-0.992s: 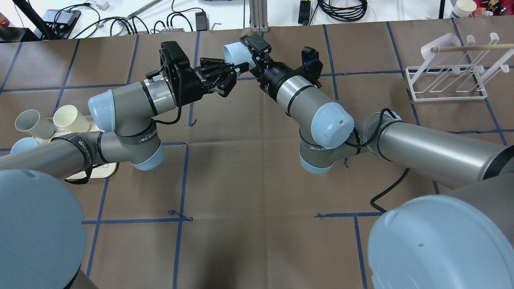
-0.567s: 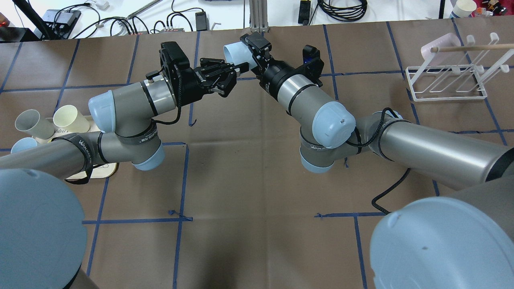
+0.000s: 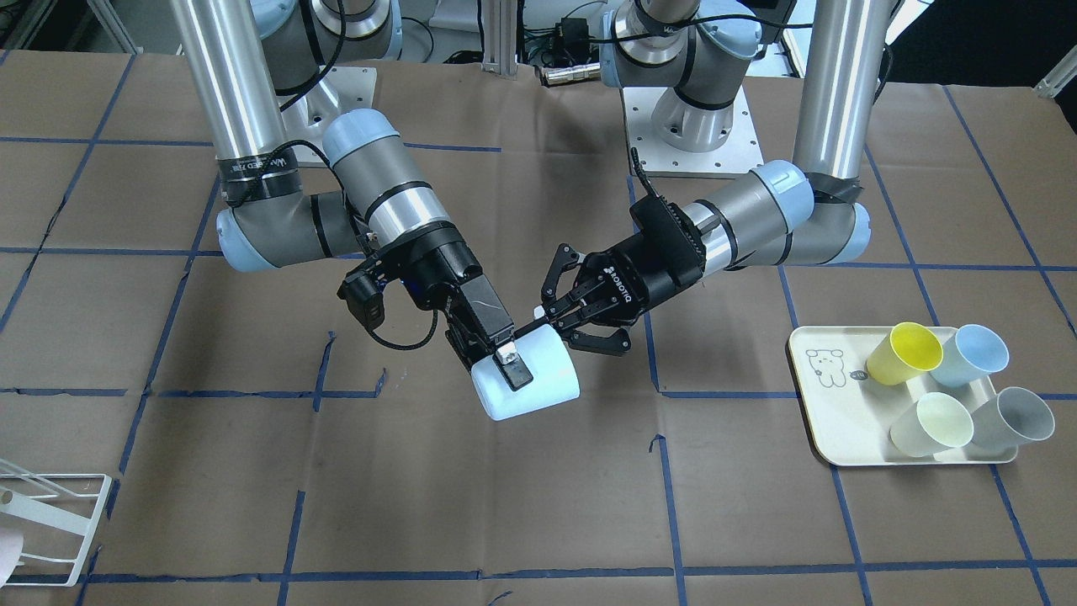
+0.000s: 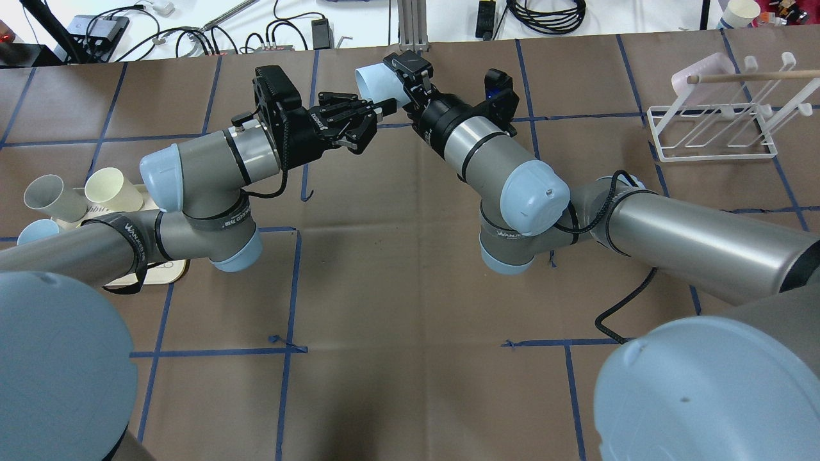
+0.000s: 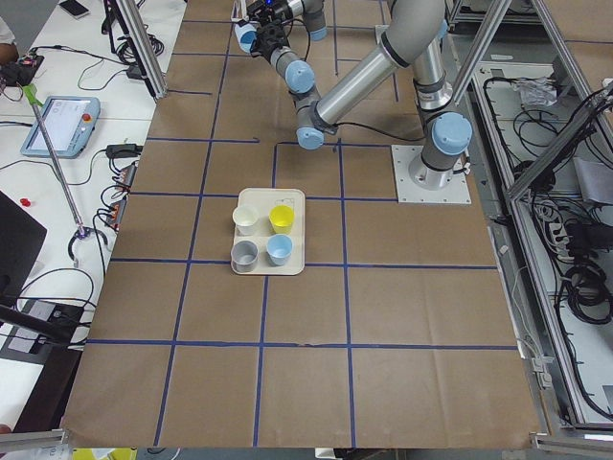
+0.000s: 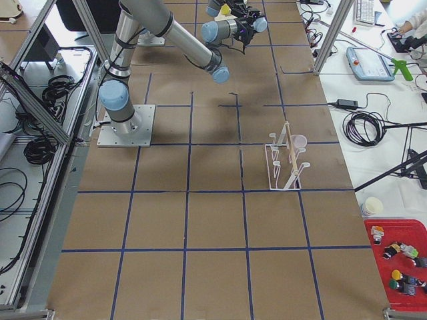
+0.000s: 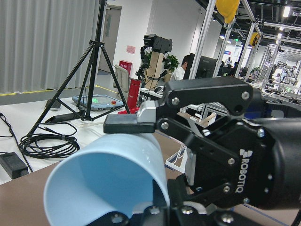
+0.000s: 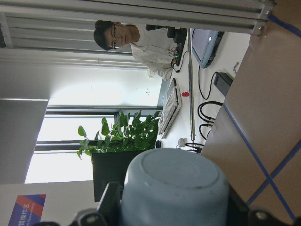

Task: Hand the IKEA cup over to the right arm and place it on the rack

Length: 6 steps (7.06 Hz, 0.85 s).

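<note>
The pale blue IKEA cup [image 3: 543, 383] hangs on its side in mid-air over the far middle of the table, also in the overhead view [image 4: 373, 82]. My right gripper [image 3: 509, 374] is closing across the cup's body near its base, one finger lying on top. My left gripper [image 3: 540, 324] pinches the cup's rim from the opposite side, fingertips drawn together on the wall. The left wrist view looks into the cup's mouth [image 7: 108, 179]; the right wrist view shows its base [image 8: 174, 183]. The white wire rack [image 4: 711, 150] stands at the far right, apart from both arms.
A pink cup [image 4: 701, 70] hangs on the rack beside a wooden rod. A cream tray [image 3: 820, 404] on my left side holds several cups. A seated person shows beyond the table in the right wrist view. Cables and devices lie past the far edge.
Both grippers and the cup have stayed in about the same place. The left grip looks the same as before; the right gripper has begun to close.
</note>
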Tool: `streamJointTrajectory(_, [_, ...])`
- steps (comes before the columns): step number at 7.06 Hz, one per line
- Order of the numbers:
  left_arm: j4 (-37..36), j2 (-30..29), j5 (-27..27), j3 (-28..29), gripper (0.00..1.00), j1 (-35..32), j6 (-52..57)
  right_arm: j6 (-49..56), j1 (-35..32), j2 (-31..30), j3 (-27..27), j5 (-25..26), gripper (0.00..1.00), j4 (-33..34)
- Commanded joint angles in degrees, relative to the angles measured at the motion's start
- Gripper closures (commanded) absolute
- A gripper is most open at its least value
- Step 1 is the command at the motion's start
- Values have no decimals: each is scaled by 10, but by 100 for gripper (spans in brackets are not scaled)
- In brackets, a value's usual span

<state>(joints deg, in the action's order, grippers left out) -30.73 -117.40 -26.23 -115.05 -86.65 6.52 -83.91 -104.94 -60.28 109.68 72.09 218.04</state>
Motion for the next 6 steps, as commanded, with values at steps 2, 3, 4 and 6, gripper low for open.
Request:
streamJointTrajectory(2, [0, 1, -4, 2, 24, 0, -6, 1, -2, 0, -1, -2, 43, 0])
streamJointTrajectory(3, [0, 2, -4, 2, 6, 0, -15, 1, -1, -1, -1, -2, 44, 0])
streamJointTrajectory(4, [0, 3, -3, 5, 2, 1, -32, 1, -2, 0, 0, -2, 44, 1])
streamJointTrajectory(6, [8, 22, -9, 2, 2, 15, -35, 2, -2, -1, 0, -2, 46, 1])
